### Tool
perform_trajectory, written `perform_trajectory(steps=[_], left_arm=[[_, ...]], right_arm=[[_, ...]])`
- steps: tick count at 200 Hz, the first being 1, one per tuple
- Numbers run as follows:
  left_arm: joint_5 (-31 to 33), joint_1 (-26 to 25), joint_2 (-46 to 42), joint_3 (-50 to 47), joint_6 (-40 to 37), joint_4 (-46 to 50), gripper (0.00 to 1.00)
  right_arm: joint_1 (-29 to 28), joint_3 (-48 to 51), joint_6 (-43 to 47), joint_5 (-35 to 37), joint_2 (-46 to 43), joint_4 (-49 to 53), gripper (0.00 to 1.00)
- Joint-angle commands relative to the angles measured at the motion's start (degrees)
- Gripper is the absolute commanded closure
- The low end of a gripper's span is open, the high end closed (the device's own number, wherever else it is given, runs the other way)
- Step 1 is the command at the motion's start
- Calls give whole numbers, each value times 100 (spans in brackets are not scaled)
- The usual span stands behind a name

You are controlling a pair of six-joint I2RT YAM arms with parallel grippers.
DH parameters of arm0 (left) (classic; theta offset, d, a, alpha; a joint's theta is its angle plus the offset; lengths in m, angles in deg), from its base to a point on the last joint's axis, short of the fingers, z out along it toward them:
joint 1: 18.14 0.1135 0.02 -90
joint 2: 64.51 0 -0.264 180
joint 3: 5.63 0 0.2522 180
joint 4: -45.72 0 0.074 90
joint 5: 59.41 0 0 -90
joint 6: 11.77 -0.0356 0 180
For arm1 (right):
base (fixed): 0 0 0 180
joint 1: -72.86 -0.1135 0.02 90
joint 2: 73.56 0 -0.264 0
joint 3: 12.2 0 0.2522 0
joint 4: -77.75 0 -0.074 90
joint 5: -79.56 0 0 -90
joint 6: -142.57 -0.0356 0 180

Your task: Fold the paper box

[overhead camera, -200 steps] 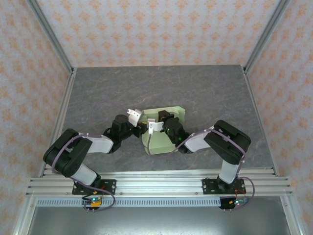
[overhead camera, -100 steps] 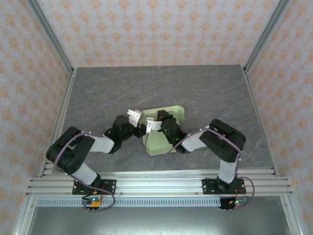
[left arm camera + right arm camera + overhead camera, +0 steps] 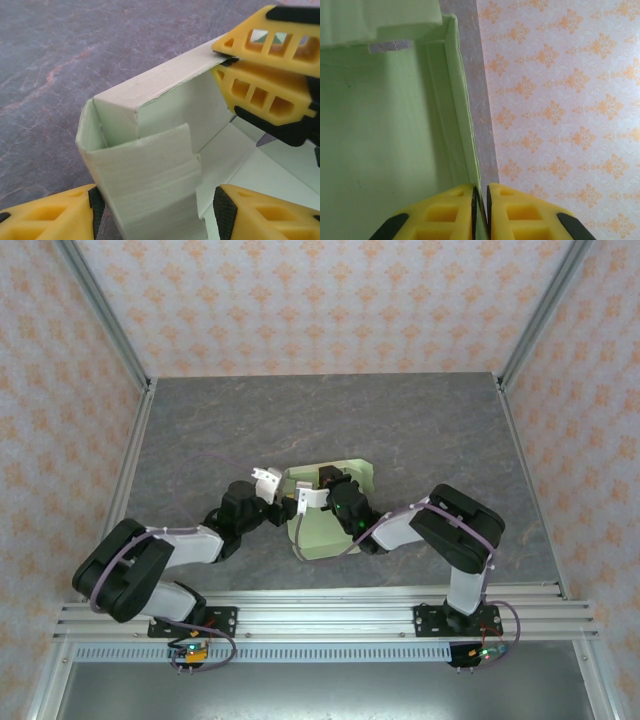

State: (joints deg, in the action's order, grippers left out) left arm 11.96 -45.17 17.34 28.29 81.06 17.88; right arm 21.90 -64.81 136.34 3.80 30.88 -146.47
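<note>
The paper box (image 3: 315, 535) is pale green card, half formed with upright walls, lying mid-table between both arms. In the left wrist view its end wall and a folded inner flap (image 3: 150, 165) stand between the fingers of my left gripper (image 3: 155, 212), which is open with a gap beside the right pad. From above, the left gripper (image 3: 285, 488) sits at the box's left end. My right gripper (image 3: 480, 200) pinches the top edge of a long side wall (image 3: 462, 125). Its yellow fingers (image 3: 265, 45) show clamped on that edge at the upper right.
The grey marbled table (image 3: 420, 420) stretches free behind and to both sides of the box. Aluminium posts and patterned walls (image 3: 320, 300) enclose it. A slotted rail (image 3: 320, 612) runs along the near edge by the arm bases.
The left gripper has opened wider and the left arm has drawn down toward the near left. The box and right gripper have shifted slightly left.
</note>
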Motion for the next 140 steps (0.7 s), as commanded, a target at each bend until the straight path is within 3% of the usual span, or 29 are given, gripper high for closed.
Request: perform_trajectory(steps=[1, 17, 34, 77, 84, 91, 95, 99, 116, 128, 140], left_arm=[[112, -36, 278, 249, 187, -367, 39], [205, -39, 441, 370, 319, -423, 46], [177, -36, 596, 490, 349, -466, 56], [218, -34, 801, 522, 402, -612, 63], [218, -36, 828, 524, 414, -604, 64], [218, -35, 854, 524, 428, -611, 64], [227, -31, 865, 524, 450, -625, 64], [235, -32, 874, 524, 461, -630, 64], [298, -32, 908, 515, 498, -662, 66], [344, -35, 926, 495, 502, -691, 67], [366, -34, 924, 506, 516, -698, 67]], right_arm=[[-19, 42, -57, -147, -232, 149, 82], [-19, 70, -96, -256, -341, 351, 70], [-19, 49, -211, -338, -440, 646, 66], [-11, -5, -856, -489, -896, 1358, 52], [5, -44, -1094, -488, -1035, 1545, 45], [28, -92, -1457, -537, -1209, 1789, 43], [38, -128, -1673, -573, -1324, 1953, 31], [42, -163, -1894, -608, -1437, 2126, 27], [69, -345, -3010, -654, -1951, 2741, 19], [106, -538, -4079, -440, -2254, 3120, 15], [147, -825, -5490, 27, -2485, 3591, 0]])
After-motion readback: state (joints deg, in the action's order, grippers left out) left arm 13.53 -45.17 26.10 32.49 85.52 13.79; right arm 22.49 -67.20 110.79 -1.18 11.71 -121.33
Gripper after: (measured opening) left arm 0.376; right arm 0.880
